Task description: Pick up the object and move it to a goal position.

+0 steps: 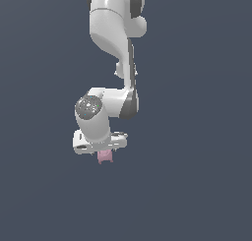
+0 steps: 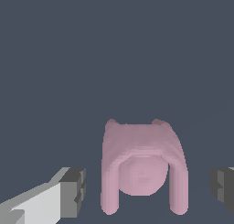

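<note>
The object is a small pale-pink lumpy block with short nubs at its corners. In the wrist view it lies between my two dark finger pads, with a clear gap on each side. My gripper is open and straddles the object without touching it. In the exterior view the object shows just under the white hand of the gripper, and the hand hides the fingers. I cannot tell whether the object rests on the surface.
Plain dark blue-grey ground fills both views with no other objects. The white arm comes down from the top of the exterior view.
</note>
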{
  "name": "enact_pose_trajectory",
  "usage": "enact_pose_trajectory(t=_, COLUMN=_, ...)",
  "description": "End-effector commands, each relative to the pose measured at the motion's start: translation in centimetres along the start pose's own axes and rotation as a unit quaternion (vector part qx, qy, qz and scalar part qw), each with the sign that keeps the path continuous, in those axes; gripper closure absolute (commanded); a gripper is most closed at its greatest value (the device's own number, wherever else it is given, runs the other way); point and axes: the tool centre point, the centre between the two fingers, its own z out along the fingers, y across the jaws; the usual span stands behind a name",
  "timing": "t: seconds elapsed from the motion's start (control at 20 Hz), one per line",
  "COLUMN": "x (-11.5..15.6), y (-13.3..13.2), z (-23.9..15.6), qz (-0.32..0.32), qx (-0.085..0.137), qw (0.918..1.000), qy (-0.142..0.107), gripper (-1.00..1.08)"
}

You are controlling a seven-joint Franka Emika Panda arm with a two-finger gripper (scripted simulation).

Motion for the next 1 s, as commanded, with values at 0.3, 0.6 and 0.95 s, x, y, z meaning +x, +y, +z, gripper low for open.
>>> enact_pose_trajectory(t=0.3, x=-0.1, y=0.0, z=3.8, qz=-0.001, qx=0.0, qw=1.0, qy=0.0, gripper=-0.92)
enact_pose_trajectory(t=0.6, x=0.0, y=0.0, z=3.8, qz=-0.001, qx=0.0, qw=1.0, qy=0.0, gripper=1.08)
enact_pose_trajectory(t=0.95, x=0.0, y=0.0, z=3.8, qz=-0.001, qx=0.0, qw=1.0, qy=0.0, gripper=1.08)
